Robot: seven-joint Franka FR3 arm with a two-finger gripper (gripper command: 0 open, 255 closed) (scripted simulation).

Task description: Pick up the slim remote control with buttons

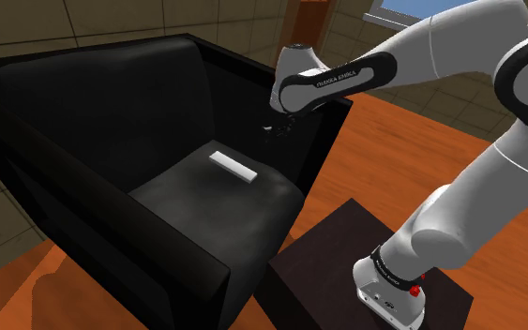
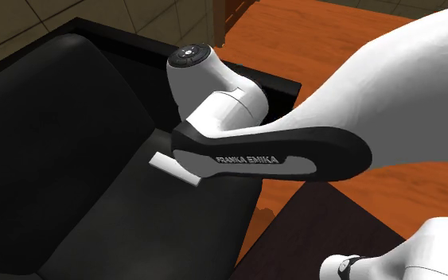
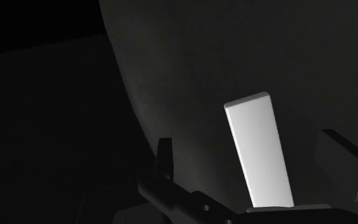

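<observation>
1. Blocky black jaws are seen spread apart, released, with nothing clasped.
2. Beyond them, untouched, a slim, plain white, slab-shaped remote [image 3: 259,153] is laid flat on the softly rounded seat cushion [image 1: 205,220].
3. Farther back, the smooth black armchair [image 1: 93,103] is seen.

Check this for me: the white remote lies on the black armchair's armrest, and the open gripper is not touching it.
Not quite. The remote lies on the armchair's seat cushion, not the armrest, as the shoulder view shows. The rest holds: the gripper is open and not touching it.
</observation>
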